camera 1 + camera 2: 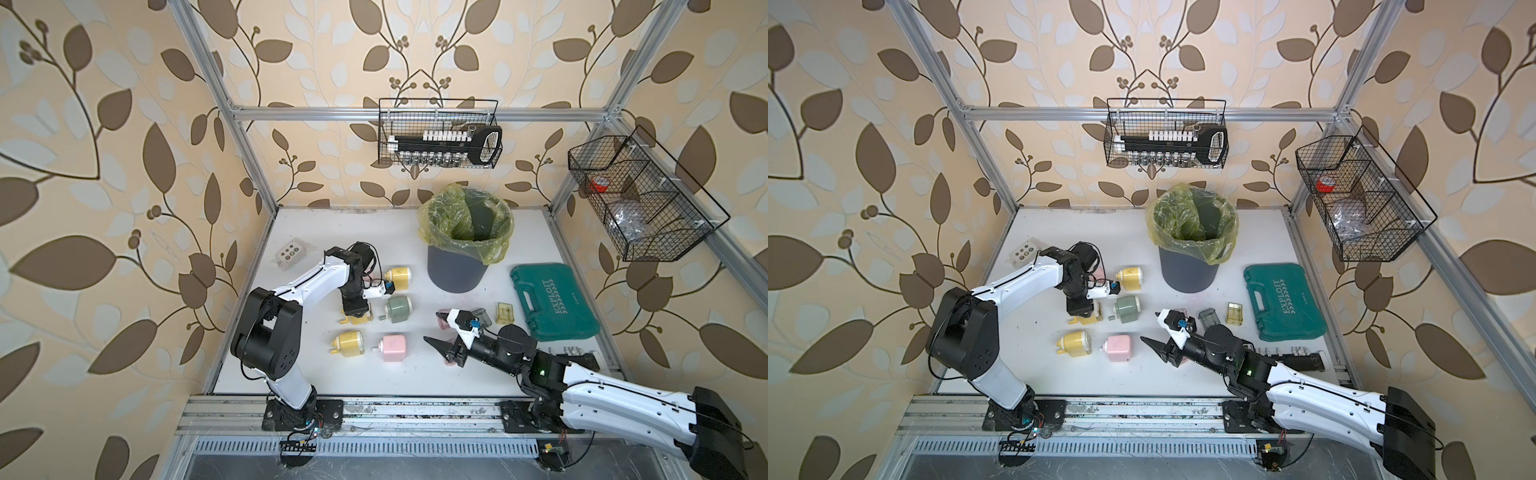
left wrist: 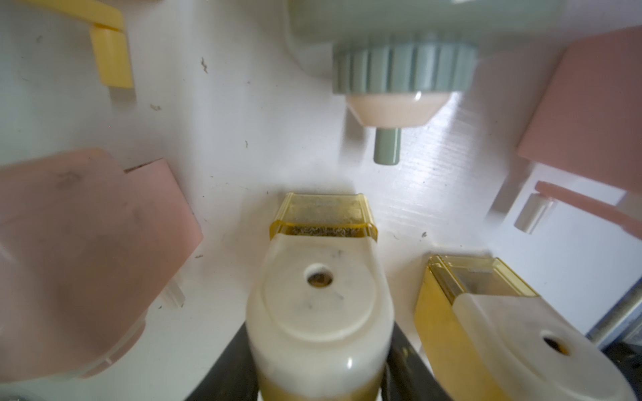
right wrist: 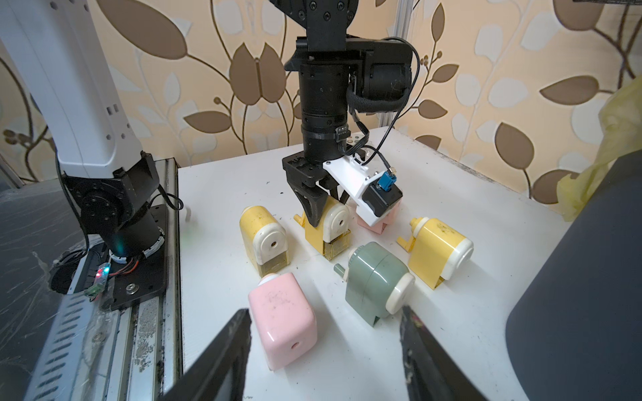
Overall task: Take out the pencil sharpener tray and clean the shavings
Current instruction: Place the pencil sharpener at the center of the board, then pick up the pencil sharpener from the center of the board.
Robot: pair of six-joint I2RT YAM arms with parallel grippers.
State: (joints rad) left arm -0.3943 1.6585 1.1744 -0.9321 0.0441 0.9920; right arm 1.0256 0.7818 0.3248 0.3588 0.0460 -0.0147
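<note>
My left gripper (image 1: 355, 312) points straight down and is shut on a yellow pencil sharpener (image 3: 326, 225) standing on the white table. Its dark fingers (image 2: 229, 361) press both sides of the body. The sharpener's clear yellow tray (image 2: 323, 211) sits in its slot at the base, and speckled brown shavings (image 2: 326, 231) show inside it. My right gripper (image 3: 324, 312) hovers low near the table's front, open, with nothing between its fingers. In both top views it (image 1: 1156, 332) is to the right of a pink sharpener (image 1: 1118, 348).
Round the held one stand a green sharpener (image 1: 398, 308), two yellow ones (image 1: 398, 277) (image 1: 349, 343) and two pink ones (image 1: 392, 348). Loose grey (image 1: 482, 318) and yellow (image 1: 504, 312) trays lie right of centre. A bagged bin (image 1: 457, 266) and a teal case (image 1: 555, 301) stand behind and right.
</note>
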